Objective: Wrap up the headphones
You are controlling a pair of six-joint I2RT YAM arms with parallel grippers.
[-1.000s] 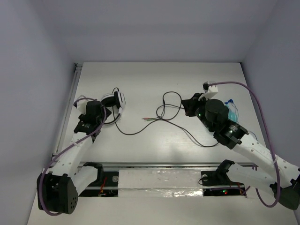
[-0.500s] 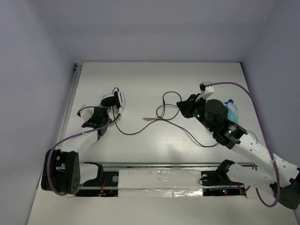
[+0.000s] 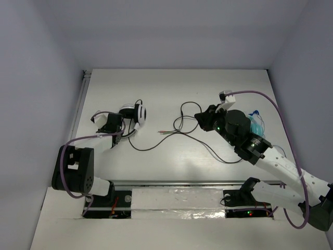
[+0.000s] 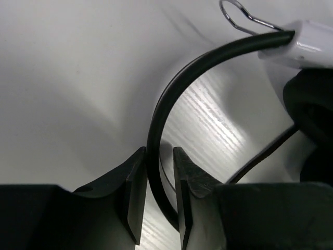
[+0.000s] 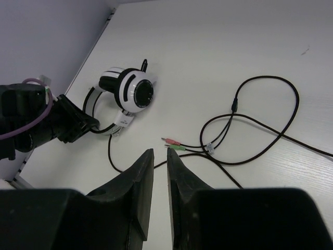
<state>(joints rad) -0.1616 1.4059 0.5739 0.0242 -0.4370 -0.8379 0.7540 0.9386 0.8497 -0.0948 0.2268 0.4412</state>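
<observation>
Two grippers are doing different work. The left gripper (image 4: 158,156) is closing its jaws on the thin black headband (image 4: 155,122) of the headphones (image 3: 134,114). These lie at the left of the tabletop (image 3: 171,86), with the earcups just right of that gripper. The right gripper (image 5: 160,156) hovers over the middle-right of the tabletop, its jaws drawn almost together with nothing between them.

The cable (image 5: 260,122) trails loose from the headphones toward the right and gathers in crossed loops there. Its plugs (image 5: 173,144) lie between the headphones and the loops.

The coming grip on the headband looks the weakest point. The band is thin and rounded, and the earcups' weight sits off to one side, so a lift or turn could twist it out of the jaws.

The crossed loops could tighten into a knot if the cable is pulled from one end. A hard pull could also drag the headphones. Unless the right jaws spread before descending, they would likely only push the cable along the tabletop. A teal object (image 3: 256,122) sits close by the right arm and could be knocked.
</observation>
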